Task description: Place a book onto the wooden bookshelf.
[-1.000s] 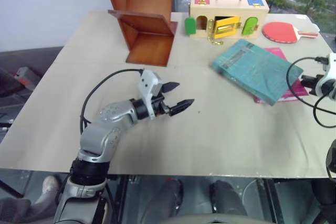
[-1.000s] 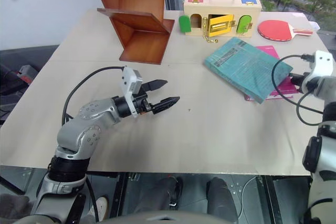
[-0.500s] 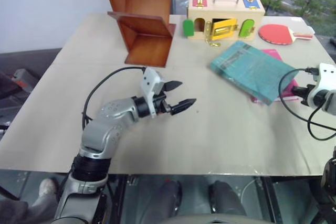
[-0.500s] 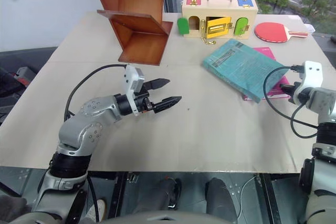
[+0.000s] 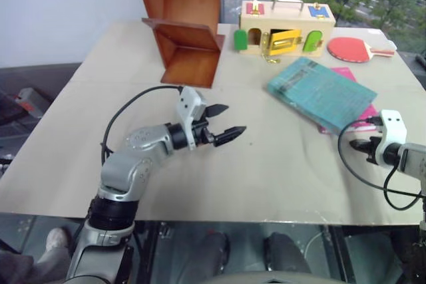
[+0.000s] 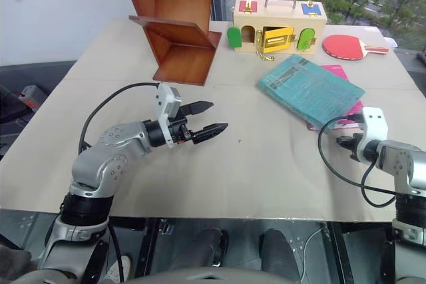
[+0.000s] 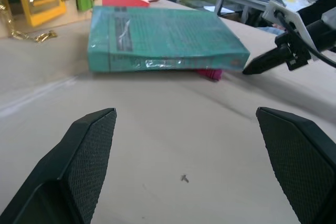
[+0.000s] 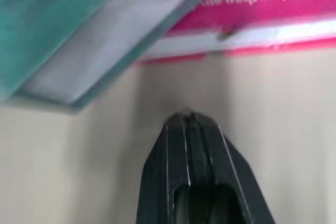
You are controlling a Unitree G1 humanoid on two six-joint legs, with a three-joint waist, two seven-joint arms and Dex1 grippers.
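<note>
Book waits flat, both grippers empty

Head views: book [image 5: 322, 93] lies on our table [image 5: 279, 164], overlapping a pink book [image 6: 338, 119]. Left gripper [image 5: 223, 122] gapes wide, empty.

Right wrist view: right gripper [image 8: 187, 121] pinched together, empty, beside the books.

No lettering can be read on the book [image 5: 322, 92] or anything else

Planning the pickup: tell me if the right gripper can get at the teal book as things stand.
Probably yes: the right gripper, shut, sits just off the teal book at its near corner, with bare table between. It must open first; the pink book lies underneath.
</note>
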